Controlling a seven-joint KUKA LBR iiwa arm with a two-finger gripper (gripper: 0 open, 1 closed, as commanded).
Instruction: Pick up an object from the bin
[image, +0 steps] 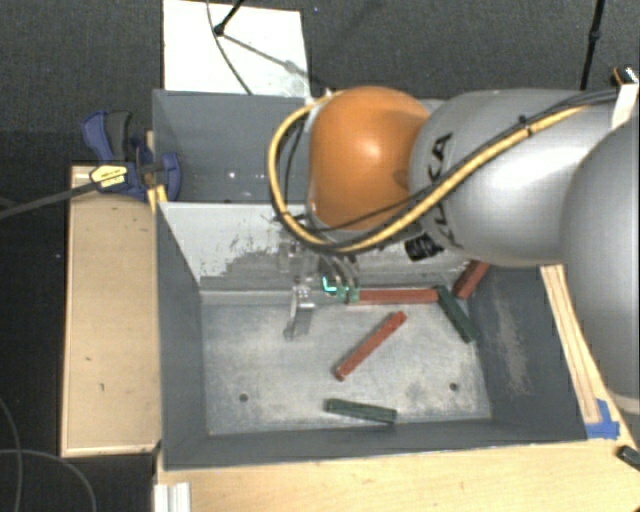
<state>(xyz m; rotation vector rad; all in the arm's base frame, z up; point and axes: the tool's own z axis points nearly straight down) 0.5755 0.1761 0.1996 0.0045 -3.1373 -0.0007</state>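
Five slim sticks in grey bin (180, 350), gripper (299, 312) low by back wall, left of centre, its opening cannot be told, back red-brown stick (398, 295) along wall just to its right, slanted red-brown stick (370, 345) mid-floor, dark green stick (360, 410) near front, two more under arm (520, 160) at right.

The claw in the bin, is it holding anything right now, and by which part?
Nothing shows in the claw, which is low at the back of the bin. The nearest red stick lies beside it on the floor.
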